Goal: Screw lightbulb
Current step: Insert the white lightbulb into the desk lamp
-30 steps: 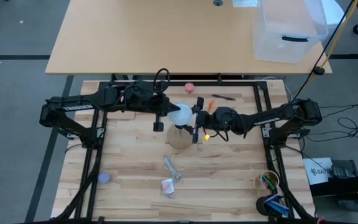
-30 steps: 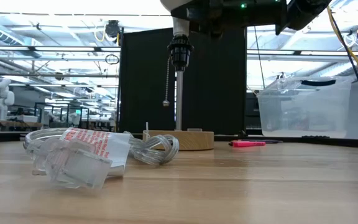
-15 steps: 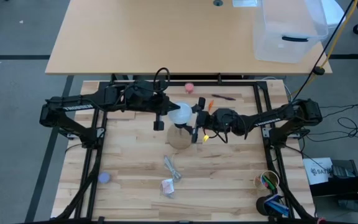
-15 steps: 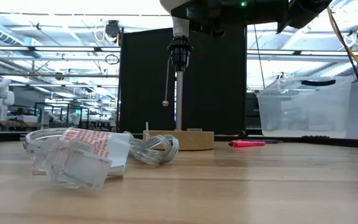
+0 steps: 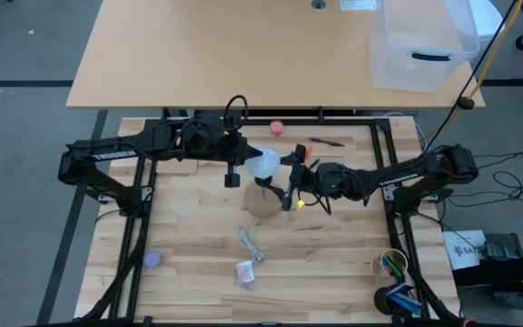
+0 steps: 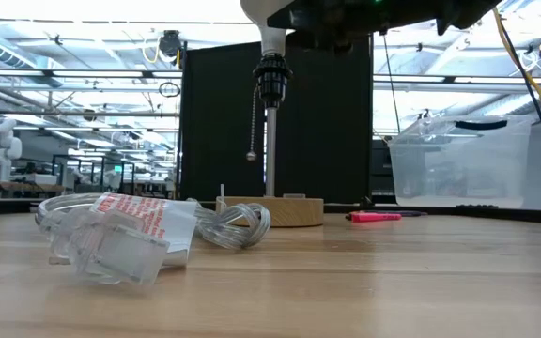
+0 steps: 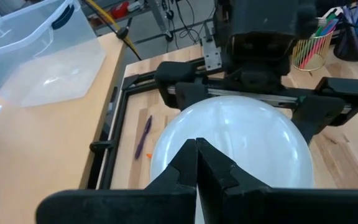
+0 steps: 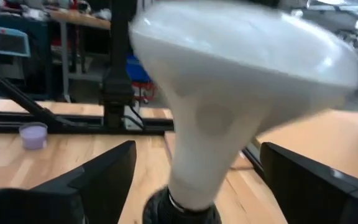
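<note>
The white lightbulb (image 5: 262,164) stands upright with its narrow neck (image 6: 270,42) in the black socket (image 6: 271,80) on the lamp's post. The post rises from a round wooden disc (image 6: 270,211). My right gripper (image 8: 194,168) is open on the bulb's right. Its fingers (image 8: 104,177) stand either side of the neck, apart from it. My left gripper (image 7: 196,149) is shut, with its tips at the globe's left side (image 7: 229,137). My left gripper comes slanting down from the table's left, its shut fingertips (image 7: 188,163) right at the bulb's globe (image 7: 166,143). I cannot tell whether they touch it.
A pull chain (image 6: 252,122) hangs beside the post. Clear packaging (image 6: 120,235) and a clear cord (image 5: 251,243) lie near the front. A pink ball (image 5: 277,127), markers (image 5: 325,142), a purple piece (image 5: 152,259) and a pen cup (image 5: 390,263) sit around. A clear bin (image 5: 420,45) stands on the far table.
My right gripper has drawn back a little from the bulb toward the table's right edge. The bulb stays upright in the socket.
</note>
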Action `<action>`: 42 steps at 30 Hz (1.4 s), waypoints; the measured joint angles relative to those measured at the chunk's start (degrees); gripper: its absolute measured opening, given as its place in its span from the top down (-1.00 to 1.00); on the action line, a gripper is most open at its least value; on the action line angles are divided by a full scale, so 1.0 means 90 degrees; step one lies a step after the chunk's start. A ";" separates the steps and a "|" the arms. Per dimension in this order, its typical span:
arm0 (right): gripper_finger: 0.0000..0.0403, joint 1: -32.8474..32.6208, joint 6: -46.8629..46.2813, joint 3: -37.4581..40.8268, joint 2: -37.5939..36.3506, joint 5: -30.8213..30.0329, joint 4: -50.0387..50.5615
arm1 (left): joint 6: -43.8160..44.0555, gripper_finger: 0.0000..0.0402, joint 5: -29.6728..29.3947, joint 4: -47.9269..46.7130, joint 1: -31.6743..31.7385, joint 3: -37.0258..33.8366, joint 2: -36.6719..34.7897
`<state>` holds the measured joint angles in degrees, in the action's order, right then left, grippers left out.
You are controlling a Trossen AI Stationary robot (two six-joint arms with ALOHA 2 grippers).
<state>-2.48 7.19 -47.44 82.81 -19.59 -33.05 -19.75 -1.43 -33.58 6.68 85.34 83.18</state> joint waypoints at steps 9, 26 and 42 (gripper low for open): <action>-0.68 -0.0158 -0.0364 0.0002 -0.0100 -0.0005 0.0348 | 0.0002 1.00 0.0007 -0.0005 -0.0002 0.0000 0.0000; -0.68 -0.0548 0.0245 0.0005 -0.0093 -0.0110 0.0266 | 0.0007 1.00 0.0067 -0.0016 -0.0010 0.0000 -0.0002; -0.68 -0.0587 0.0308 0.0005 -0.0207 -0.0074 0.0521 | -0.0029 1.00 -0.0131 0.0056 -0.0007 -0.0005 0.0002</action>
<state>-7.76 9.96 -47.40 80.95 -20.25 -28.36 -20.01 -2.61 -33.08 6.61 85.30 83.20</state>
